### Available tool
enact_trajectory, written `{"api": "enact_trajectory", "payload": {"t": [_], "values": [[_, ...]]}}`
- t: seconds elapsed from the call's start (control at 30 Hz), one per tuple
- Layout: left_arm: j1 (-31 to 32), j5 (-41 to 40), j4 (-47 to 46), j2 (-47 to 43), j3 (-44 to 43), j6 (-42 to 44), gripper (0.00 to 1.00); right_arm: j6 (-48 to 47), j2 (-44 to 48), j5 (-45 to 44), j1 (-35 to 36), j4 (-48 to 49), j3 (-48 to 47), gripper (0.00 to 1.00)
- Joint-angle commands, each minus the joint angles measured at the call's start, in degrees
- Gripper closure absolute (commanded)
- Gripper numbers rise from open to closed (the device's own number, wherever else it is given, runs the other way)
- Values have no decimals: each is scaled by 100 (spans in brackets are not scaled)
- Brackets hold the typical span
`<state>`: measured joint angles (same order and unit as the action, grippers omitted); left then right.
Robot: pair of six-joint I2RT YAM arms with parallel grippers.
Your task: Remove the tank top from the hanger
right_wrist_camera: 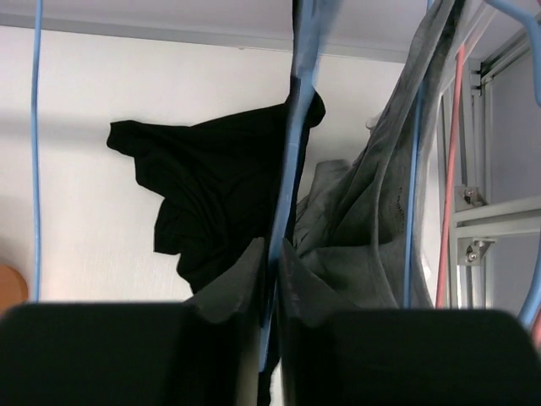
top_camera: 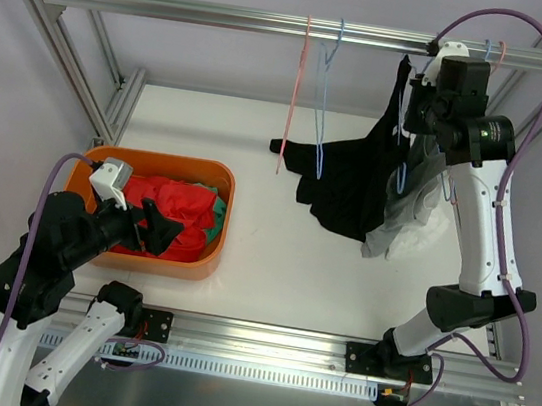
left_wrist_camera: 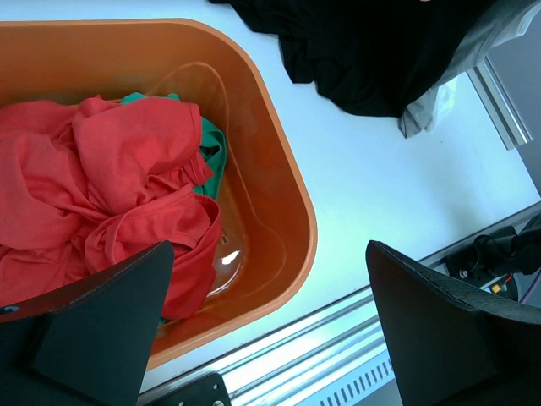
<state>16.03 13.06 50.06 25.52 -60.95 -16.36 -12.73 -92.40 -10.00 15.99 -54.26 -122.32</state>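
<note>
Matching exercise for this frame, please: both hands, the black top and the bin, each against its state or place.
Things:
1. left hand
2. right hand
3. black top
4. bin

States or places:
A. shut on blue hanger
B. holds red clothes
C. open, above the bin
D. hangs below the rail

Pairs: 1-C, 2-A, 3-D, 4-B
</note>
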Motion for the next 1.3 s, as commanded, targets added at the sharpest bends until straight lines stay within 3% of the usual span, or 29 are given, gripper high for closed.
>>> {"api": "enact_trajectory", "payload": {"t": [0.0, 0.1, 0.57, 0.77, 0.97, 1.13, 1.2, 1.27], "values": [[-48, 171, -58, -12, 65, 160, 1, 60, 117, -11, -17, 302, -283, 91], [-48, 214, -58, -56, 83, 159, 1, 95, 134, 33, -17, 311, -327, 100], [-48, 609, -163, 67, -14, 45, 1, 491, 784, 622, -17, 794, -310, 100], [-39, 1128, -365, 120, -92, -87, 1, 596, 1381, 1104, -8, 794, 471, 99], [-48, 1874, -1234, 366, -163, -270, 1, 842, 2892, 1922, -8, 768, 2296, 100], [-30, 2709, -2860, 883, -154, -1052, 1, 939, 4568, 2598, -8, 549, 3529, 100], [249, 2702, -3168, 1138, -329, -1229, 1, 913, 4975, 2905, -8, 277, 3794, 100], [819, 2011, -3336, 1568, -531, -889, 1, 878, 5529, 3117, 1, -206, 3882, 100]]}}
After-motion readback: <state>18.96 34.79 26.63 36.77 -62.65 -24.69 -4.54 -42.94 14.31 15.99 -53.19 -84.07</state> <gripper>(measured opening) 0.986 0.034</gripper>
